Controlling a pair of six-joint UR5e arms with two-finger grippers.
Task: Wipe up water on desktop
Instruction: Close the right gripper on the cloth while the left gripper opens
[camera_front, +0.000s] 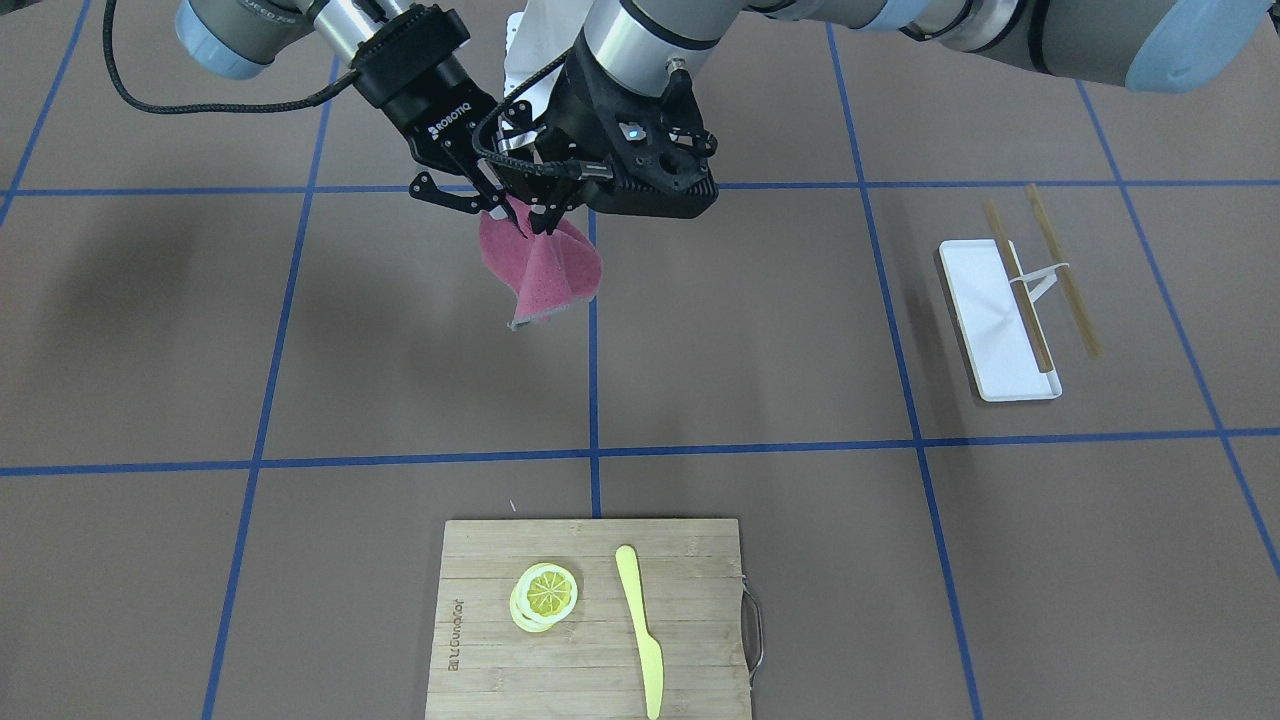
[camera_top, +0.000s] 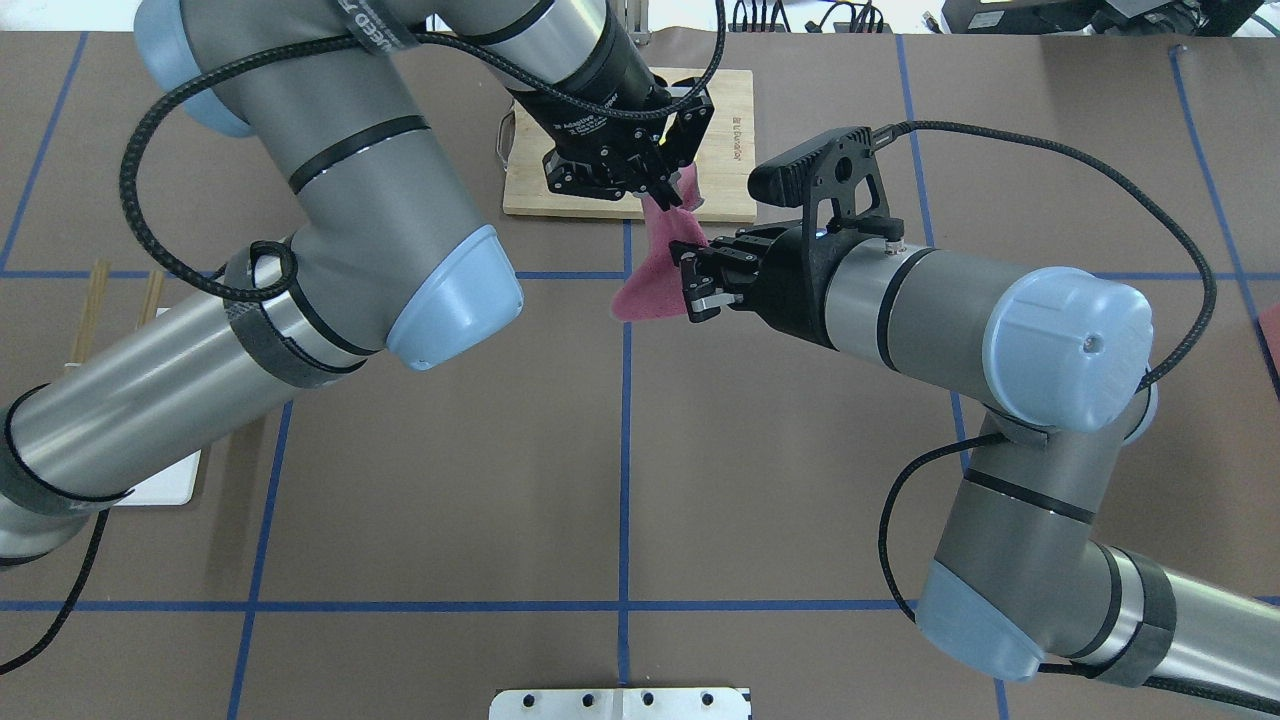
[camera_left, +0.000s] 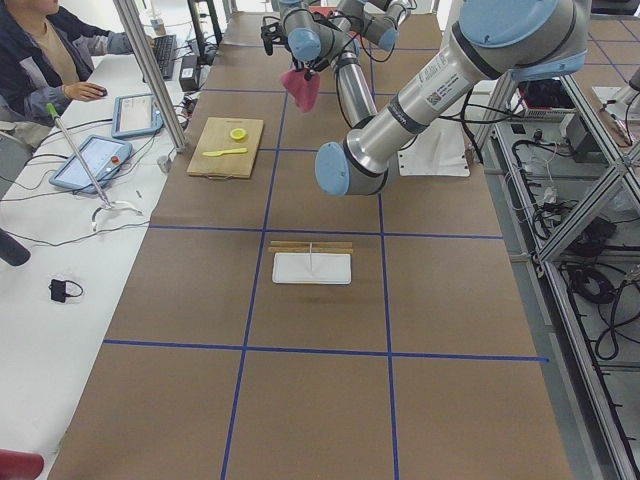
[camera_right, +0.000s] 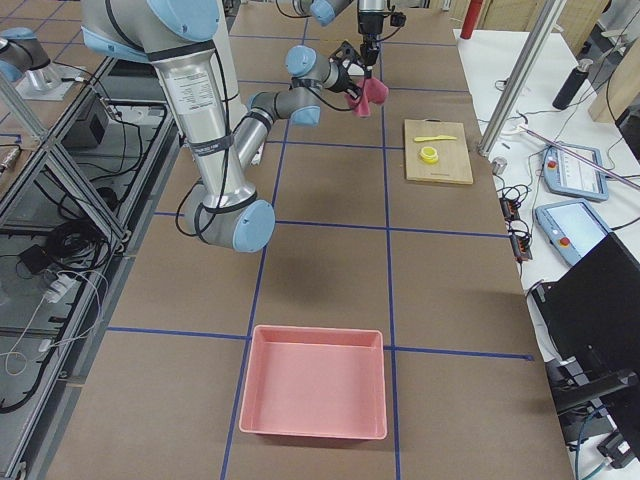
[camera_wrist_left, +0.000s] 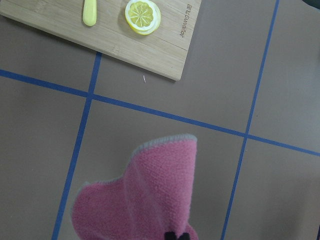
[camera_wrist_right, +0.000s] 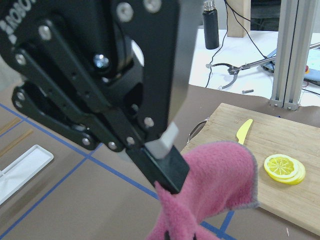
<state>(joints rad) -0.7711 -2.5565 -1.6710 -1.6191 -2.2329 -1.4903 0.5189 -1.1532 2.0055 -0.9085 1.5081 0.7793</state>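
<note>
A pink cloth (camera_front: 545, 270) hangs in the air above the brown desktop (camera_front: 760, 330), near the crossing of the blue tape lines. My left gripper (camera_front: 545, 215) points down at a tilt and is shut on the cloth's top edge; it also shows in the overhead view (camera_top: 668, 200). My right gripper (camera_top: 690, 282) reaches in at a slant from the side and is shut on the same bunched part of the cloth (camera_top: 645, 290). The right wrist view shows a left fingertip (camera_wrist_right: 165, 167) clamped on the cloth (camera_wrist_right: 215, 175). I see no water on the desktop.
A bamboo cutting board (camera_front: 590, 620) with lemon slices (camera_front: 545, 595) and a yellow knife (camera_front: 640, 630) lies on the operators' side. A white tray (camera_front: 1000, 320) with chopsticks sits toward my left. A pink bin (camera_right: 312, 385) stands at the table's right end.
</note>
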